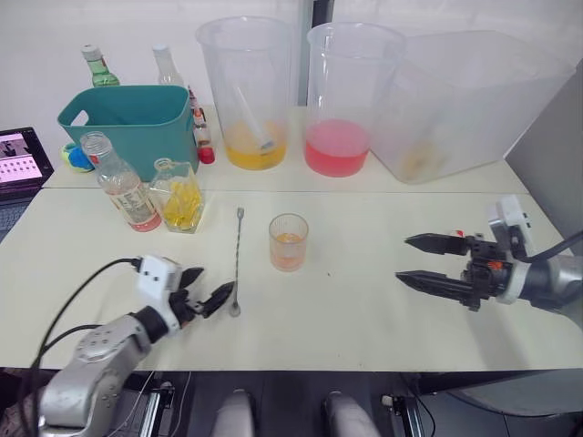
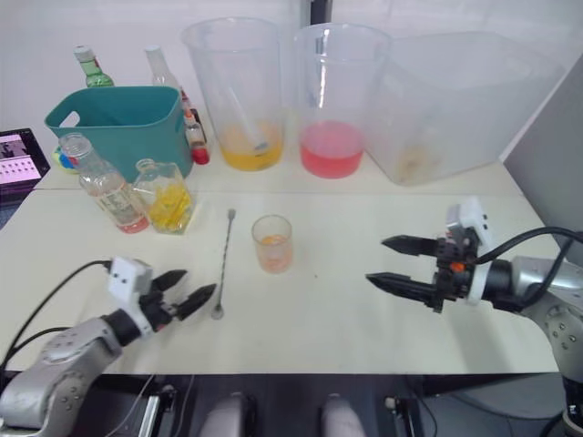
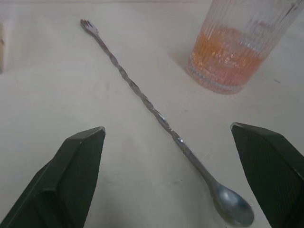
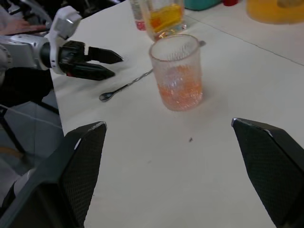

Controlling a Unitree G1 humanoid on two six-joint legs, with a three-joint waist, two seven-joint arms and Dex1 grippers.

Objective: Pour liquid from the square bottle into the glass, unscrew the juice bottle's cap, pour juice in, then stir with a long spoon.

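Observation:
The glass stands mid-table with orange-pink liquid in its lower part. Left of it the long spoon lies flat, its bowl toward the near edge. My left gripper is open just left of that bowl, low over the table, holding nothing. At the back left stand the square bottle with yellow contents and the juice bottle, uncapped, side by side. My right gripper hangs open to the right of the glass, empty.
A teal bin sits behind the bottles. Two tall plastic beakers with yellow and pink liquid and a large clear tub line the back. A laptop is at far left.

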